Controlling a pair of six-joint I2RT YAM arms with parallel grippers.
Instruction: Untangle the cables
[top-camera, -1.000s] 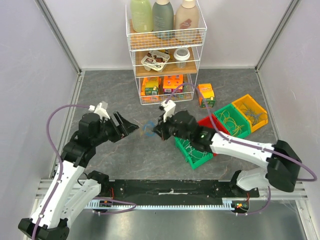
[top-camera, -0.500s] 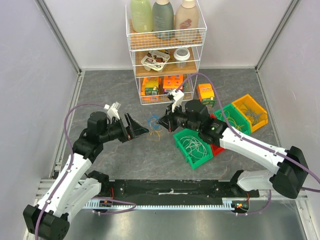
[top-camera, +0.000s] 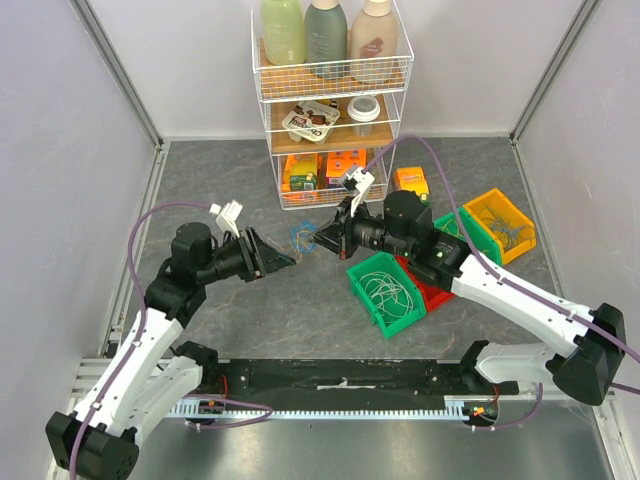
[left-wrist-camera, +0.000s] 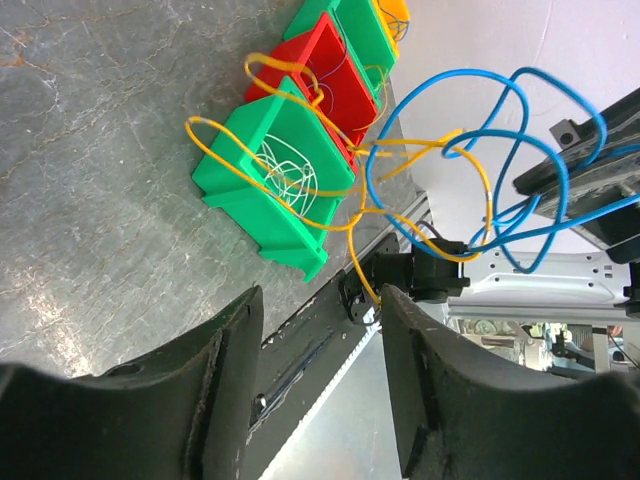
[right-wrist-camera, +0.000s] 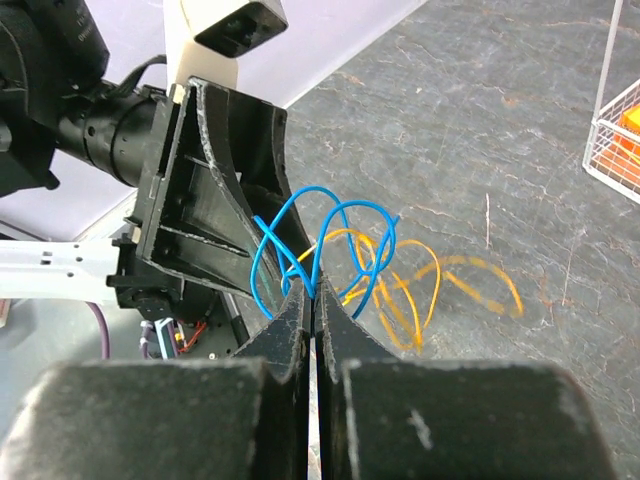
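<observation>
A tangle of a blue cable (right-wrist-camera: 322, 232) and a yellow cable (right-wrist-camera: 408, 283) hangs in the air between my two grippers. My right gripper (right-wrist-camera: 312, 296) is shut on the blue cable and holds the tangle (top-camera: 303, 238) above the table, in front of the rack. In the left wrist view the blue loops (left-wrist-camera: 478, 160) and the yellow loops (left-wrist-camera: 398, 160) are interlaced. My left gripper (left-wrist-camera: 320, 302) is open and empty, just left of the tangle, pointing at it (top-camera: 276, 258). A yellow strand runs close by its right fingertip (left-wrist-camera: 392, 300); I cannot tell if they touch.
A green bin (top-camera: 372, 301) holds white cables. Behind it stand a red bin (top-camera: 432, 292), a green bin (top-camera: 478, 246) with yellow cables and a yellow bin (top-camera: 512, 207) with dark ones. A wire rack (top-camera: 330, 100) stands at the back, an orange box (top-camera: 411, 186) beside it.
My right gripper has carried the tangle back toward the rack and higher. My left gripper has swung right, closer to the tangle, staying open.
</observation>
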